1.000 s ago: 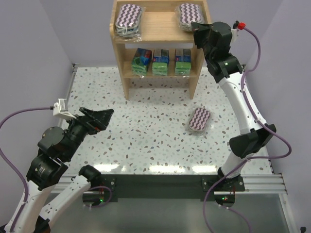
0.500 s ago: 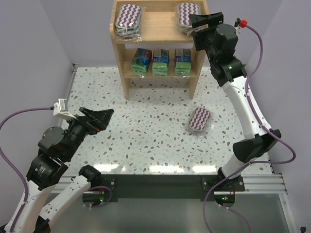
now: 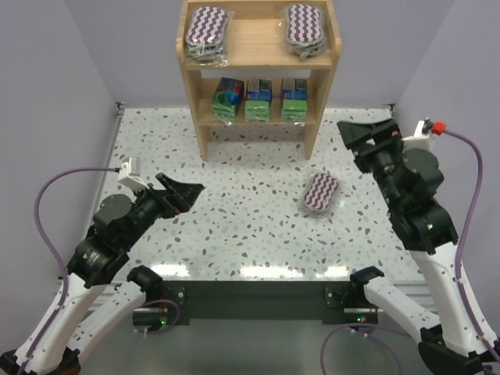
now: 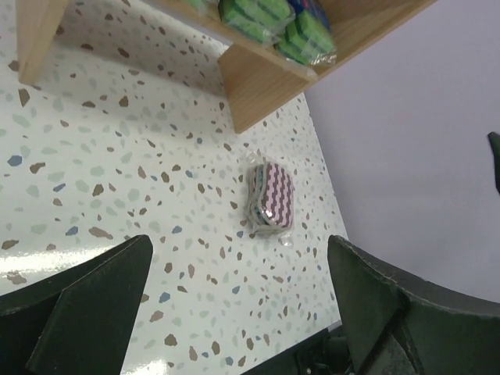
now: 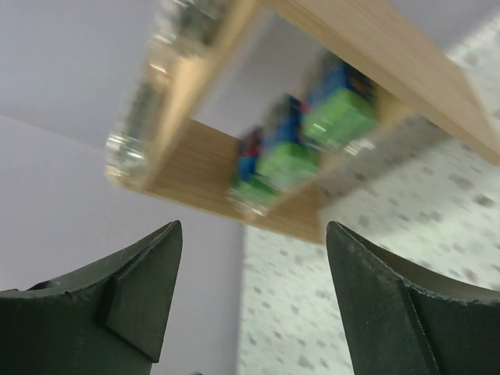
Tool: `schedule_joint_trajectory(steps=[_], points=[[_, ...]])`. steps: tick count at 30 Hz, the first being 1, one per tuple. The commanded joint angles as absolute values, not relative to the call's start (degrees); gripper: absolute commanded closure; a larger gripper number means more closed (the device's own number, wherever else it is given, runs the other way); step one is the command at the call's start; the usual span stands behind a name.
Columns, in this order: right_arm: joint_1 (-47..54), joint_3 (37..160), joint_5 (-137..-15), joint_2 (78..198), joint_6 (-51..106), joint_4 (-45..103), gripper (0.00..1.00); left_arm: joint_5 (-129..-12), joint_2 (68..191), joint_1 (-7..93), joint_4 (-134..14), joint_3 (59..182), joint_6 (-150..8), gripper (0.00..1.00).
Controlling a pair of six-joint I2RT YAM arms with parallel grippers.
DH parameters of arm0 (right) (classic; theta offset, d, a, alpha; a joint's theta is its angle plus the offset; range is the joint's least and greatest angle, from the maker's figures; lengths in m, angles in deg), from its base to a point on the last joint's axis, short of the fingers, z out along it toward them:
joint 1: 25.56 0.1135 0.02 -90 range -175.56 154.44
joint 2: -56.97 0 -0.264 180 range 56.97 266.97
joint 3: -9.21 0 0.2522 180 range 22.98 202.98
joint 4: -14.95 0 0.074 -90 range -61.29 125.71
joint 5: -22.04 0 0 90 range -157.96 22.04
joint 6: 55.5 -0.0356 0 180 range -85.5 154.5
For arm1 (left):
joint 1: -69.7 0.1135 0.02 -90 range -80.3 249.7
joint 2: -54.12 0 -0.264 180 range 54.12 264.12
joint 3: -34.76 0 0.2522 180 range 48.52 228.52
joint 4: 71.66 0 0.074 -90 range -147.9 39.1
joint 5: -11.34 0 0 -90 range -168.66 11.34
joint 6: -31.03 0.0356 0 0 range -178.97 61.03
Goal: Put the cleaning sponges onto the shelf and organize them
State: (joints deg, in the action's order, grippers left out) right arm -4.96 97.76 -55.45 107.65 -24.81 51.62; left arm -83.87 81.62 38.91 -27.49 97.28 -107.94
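Observation:
The wooden shelf (image 3: 254, 35) stands at the back. Two oval zigzag sponges (image 3: 205, 27) (image 3: 303, 25) rest on its top tier, at the left and right ends. Three green-and-blue sponge packs (image 3: 258, 99) line the lower tier. A third oval zigzag sponge (image 3: 320, 193) lies on the table, also seen from the left wrist (image 4: 271, 197). My left gripper (image 3: 186, 193) (image 4: 238, 248) hovers open at the left, pointed toward that sponge. My right gripper (image 3: 358, 133) (image 5: 252, 228) is open and empty, right of the shelf and facing its lower tier (image 5: 203, 168).
The speckled table (image 3: 234, 226) is enclosed by lilac walls on the left, back and right. The shelf's right side panel (image 3: 312, 117) stands close to my right gripper. Purple cables trail from both wrists.
My right gripper opened beside the oval sponge on the top tier's right end, left it there, and pulled back down to the right. The left arm shifted slightly rightward.

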Motion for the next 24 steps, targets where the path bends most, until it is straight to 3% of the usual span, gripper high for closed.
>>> schedule_joint_trajectory(steps=[1,5,8,12,19,24], points=[[-5.0,85.7,-53.4,104.4,-18.9,63.9,0.23,-77.0,84.4,38.8,-34.2,93.6,-108.5,0.0],[-5.1,78.1,-49.6,102.3,-16.0,65.2,0.28,-72.9,87.2,38.8,-38.8,90.7,-108.6,0.0],[-5.1,76.3,-46.7,107.4,-12.6,65.3,0.25,-71.3,88.3,38.8,-40.7,88.8,-109.1,0.0],[-5.3,77.7,-43.3,118.0,-8.5,64.2,0.14,-70.7,87.8,38.8,-40.7,86.9,-109.4,0.0],[-6.6,80.4,-40.2,133.2,-4.9,60.4,0.11,-72.5,85.1,38.8,-37.1,86.0,-109.2,0.0],[-8.8,76.9,-40.9,136.8,-5.2,55.9,0.11,-73.7,83.5,38.8,-35.8,85.3,-109.2,0.0]])
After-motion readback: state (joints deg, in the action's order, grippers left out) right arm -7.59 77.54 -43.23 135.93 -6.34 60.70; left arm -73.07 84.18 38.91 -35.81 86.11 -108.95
